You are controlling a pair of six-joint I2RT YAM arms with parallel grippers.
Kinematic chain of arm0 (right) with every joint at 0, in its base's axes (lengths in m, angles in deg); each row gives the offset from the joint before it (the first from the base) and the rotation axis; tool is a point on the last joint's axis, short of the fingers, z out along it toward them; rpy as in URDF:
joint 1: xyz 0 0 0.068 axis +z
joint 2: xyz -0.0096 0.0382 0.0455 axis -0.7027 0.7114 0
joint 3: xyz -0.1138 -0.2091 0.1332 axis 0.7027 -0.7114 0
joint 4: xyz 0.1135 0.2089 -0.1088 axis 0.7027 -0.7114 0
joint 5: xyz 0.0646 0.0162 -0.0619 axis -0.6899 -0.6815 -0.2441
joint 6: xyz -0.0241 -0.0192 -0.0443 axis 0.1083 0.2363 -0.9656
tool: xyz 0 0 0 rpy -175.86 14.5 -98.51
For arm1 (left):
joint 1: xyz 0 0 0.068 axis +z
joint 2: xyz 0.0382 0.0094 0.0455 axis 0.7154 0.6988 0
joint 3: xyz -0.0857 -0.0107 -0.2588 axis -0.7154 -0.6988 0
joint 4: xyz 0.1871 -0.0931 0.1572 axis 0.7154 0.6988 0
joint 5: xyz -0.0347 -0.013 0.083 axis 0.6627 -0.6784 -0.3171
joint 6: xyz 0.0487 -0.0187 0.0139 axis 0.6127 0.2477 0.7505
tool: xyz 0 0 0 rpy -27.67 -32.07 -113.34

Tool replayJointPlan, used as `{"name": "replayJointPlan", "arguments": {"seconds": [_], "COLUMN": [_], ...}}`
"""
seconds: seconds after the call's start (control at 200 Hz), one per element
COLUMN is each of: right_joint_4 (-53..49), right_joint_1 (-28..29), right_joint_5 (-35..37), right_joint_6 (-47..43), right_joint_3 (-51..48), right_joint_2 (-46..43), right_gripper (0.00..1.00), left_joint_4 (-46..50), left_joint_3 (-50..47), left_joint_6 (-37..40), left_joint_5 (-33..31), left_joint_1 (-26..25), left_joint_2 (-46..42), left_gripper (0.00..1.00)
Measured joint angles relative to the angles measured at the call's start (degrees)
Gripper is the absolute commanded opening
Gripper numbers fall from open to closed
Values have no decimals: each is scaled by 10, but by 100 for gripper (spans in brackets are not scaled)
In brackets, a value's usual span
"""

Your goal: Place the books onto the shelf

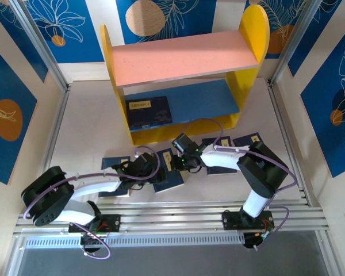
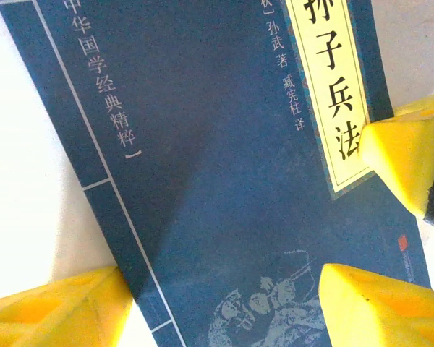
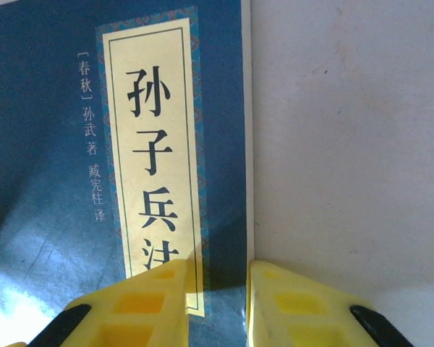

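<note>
**Top view.** The shelf (image 1: 184, 57) stands at 12 o'clock with its open front facing 6. A shelved book (image 1: 148, 112) lies flat at the 9 o'clock end of the blue board (image 1: 210, 98), long axis 9–3. From that book to its 3 o'clock end the board is open. More books (image 1: 173, 181) lie in a row across the table (image 1: 86, 126), just 6 o'clock of the shelf. Bare table shows at the shelf's 9 o'clock. The left gripper (image 1: 145, 165) and right gripper (image 1: 180, 150) hang low over the row's middle, near each other.

**Left wrist.** The fingers (image 2: 50, 311) are spread wide, at 7 and 5 o'clock, over a book (image 2: 202, 181) whose long axis runs 11–5. Its label (image 2: 333, 87) sits at 1 o'clock, the title reading toward 5. Beyond the book's 9 o'clock edge lies white table. A third wedge (image 2: 405, 152), yellow, meets the label's lower end at 3 o'clock.

**Right wrist.** The book here runs 12–6, title reading down. Its 3 o'clock edge drops into the narrow gap between the fingertips (image 3: 137, 311), one over the label and one over bare table. I cannot tell whether they grip. Open table spans 12 to 4 o'clock.
</note>
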Motion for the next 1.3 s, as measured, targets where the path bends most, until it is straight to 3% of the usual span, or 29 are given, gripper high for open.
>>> {"name": "replayJointPlan", "arguments": {"seconds": [0.265, 0.57, 1.301], "right_joint_4": [10, 62, 128], "right_joint_1": [0, 0, 1], "right_joint_5": [-3, -33, -79], "right_joint_6": [0, 9, 16], "right_joint_3": [-3, -5, -4], "right_joint_2": [0, 17, 42], "right_gripper": [12, 12, 12], "left_joint_4": [4, 42, 29], "left_joint_3": [-2, -16, -70], "left_joint_6": [0, 0, -13], "left_joint_5": [3, -17, -31], "left_joint_1": [0, 5, 9], "left_joint_2": [-16, -143, -158], "left_gripper": [69, 71, 68]}}
